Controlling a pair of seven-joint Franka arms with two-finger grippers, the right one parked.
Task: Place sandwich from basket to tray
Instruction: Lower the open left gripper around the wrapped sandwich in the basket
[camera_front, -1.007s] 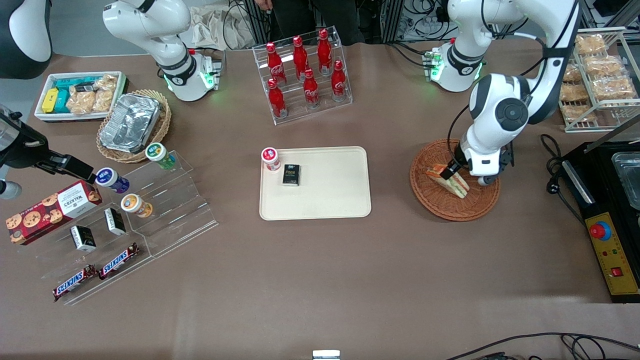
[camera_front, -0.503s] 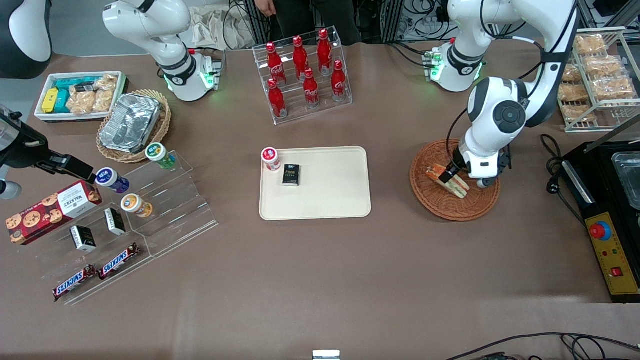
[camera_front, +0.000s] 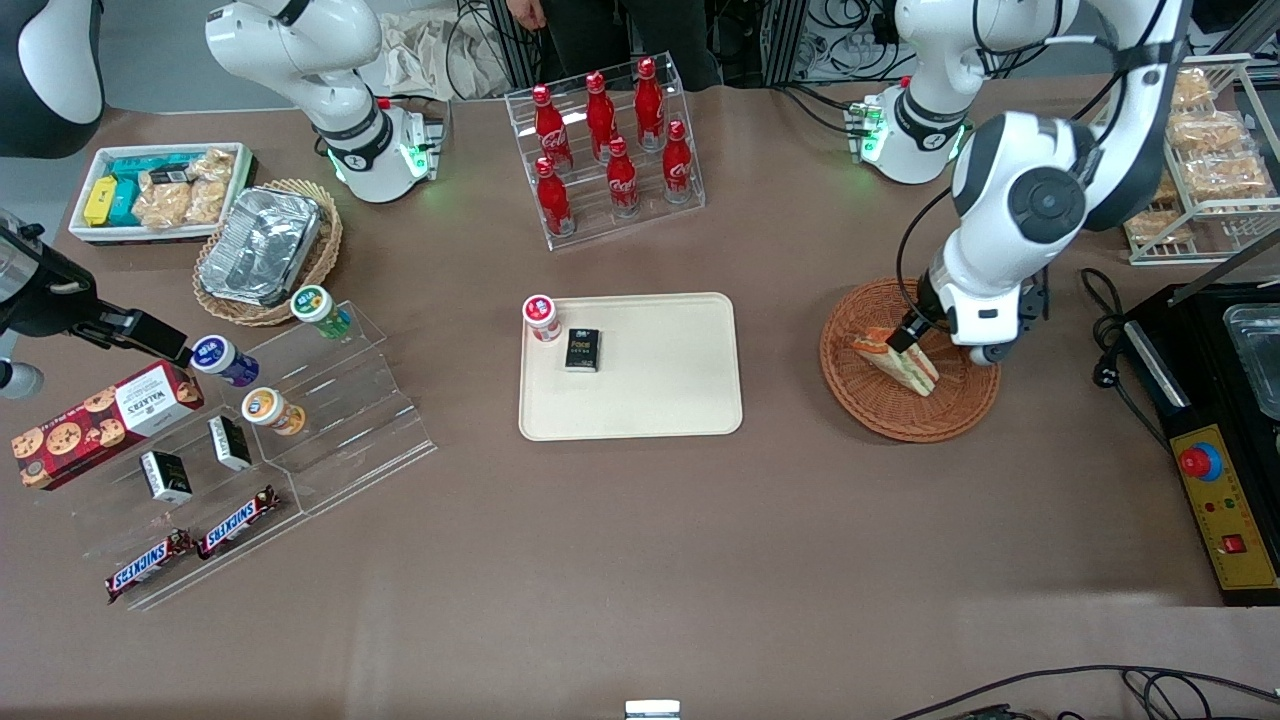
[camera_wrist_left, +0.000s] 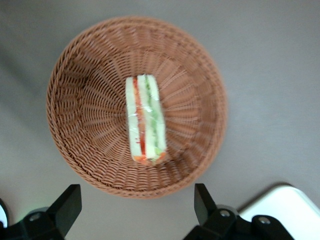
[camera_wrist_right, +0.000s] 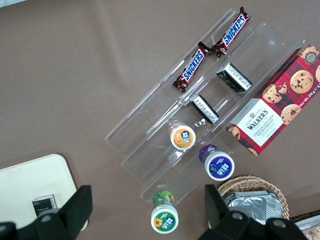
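The sandwich (camera_front: 897, 361) lies in the round reddish-brown basket (camera_front: 905, 425) toward the working arm's end of the table. In the left wrist view the sandwich (camera_wrist_left: 145, 120) rests on its edge in the middle of the basket (camera_wrist_left: 65, 85), with its red, orange and green layers showing. My left gripper (camera_front: 902, 338) hangs above the sandwich, open and empty. Its fingers (camera_wrist_left: 70, 200) stand wide apart in the left wrist view, clear of the basket rim. The cream tray (camera_front: 660, 385) lies at the table's middle, and its corner (camera_wrist_left: 285, 205) shows in the left wrist view.
A red-lidded jar (camera_front: 540, 318) and a black box (camera_front: 581, 350) sit on the tray's end toward the parked arm. A cola bottle rack (camera_front: 610, 150) stands farther from the camera. A black control box (camera_front: 1215, 470) and a wire snack rack (camera_front: 1200, 150) flank the basket.
The arm's elbow has swung up and toward the table's end. The gripper stays over the sandwich, which lies unmoved in the basket.
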